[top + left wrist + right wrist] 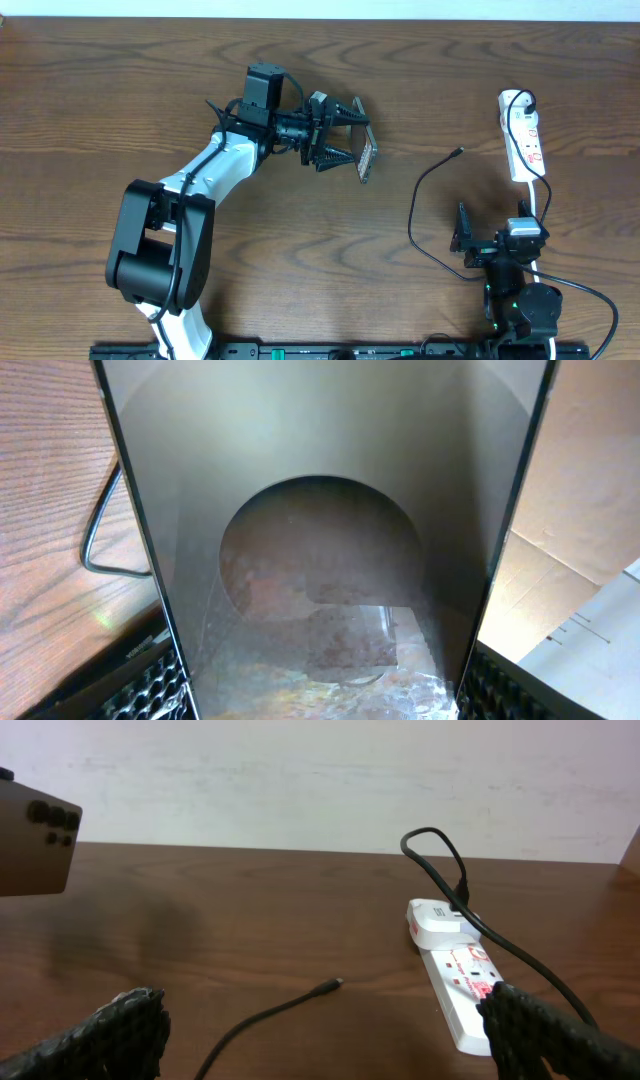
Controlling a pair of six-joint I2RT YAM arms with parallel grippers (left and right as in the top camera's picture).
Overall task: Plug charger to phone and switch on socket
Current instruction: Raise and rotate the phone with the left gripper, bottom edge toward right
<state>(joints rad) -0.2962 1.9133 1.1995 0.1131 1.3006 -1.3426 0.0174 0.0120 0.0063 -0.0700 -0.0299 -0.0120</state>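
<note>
Grey-gold phone (367, 153) clamped in left fingers (334, 156) — right fingers (120, 1032) spread wide, empty, near the charger (411, 220).

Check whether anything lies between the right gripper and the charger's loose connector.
Nothing visible does: only bare table separates the open right gripper from the charger's connector; the socket lies off to the side.

Left arm (228, 163) — white link, black joints (cable (197, 167) alongside), ribbed pincer (355, 138).
</note>
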